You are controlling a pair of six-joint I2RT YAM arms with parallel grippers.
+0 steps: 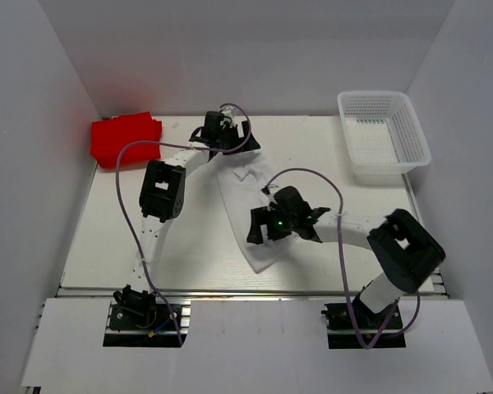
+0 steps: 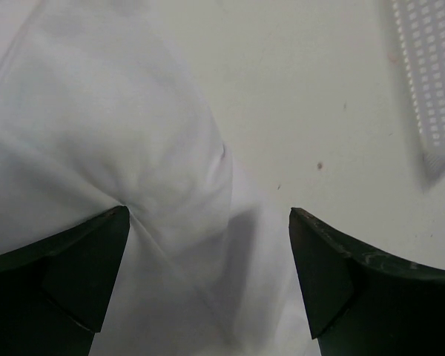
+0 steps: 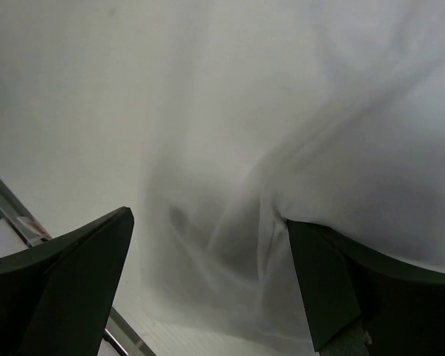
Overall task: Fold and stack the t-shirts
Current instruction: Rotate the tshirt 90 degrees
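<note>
Nearest, right tool (image 3: 208, 285), jaws apart and clamping nothing, low over near end of white t-shirt (image 1: 245, 197), laid as a narrow diagonal strip mid-bench (image 1: 189, 246); left tool (image 2: 208, 274) likewise apart and empty over the far end. Soft, light, floppy cotton, likely to sag and wrinkle, so best pinched at corners or along a doubled edge, both ends together. Farther back, red t-shirt (image 1: 125, 138) folded at far-left corner, well apart, and white mesh basket (image 1: 388, 172) far right, neither in the way of a fold.
</note>
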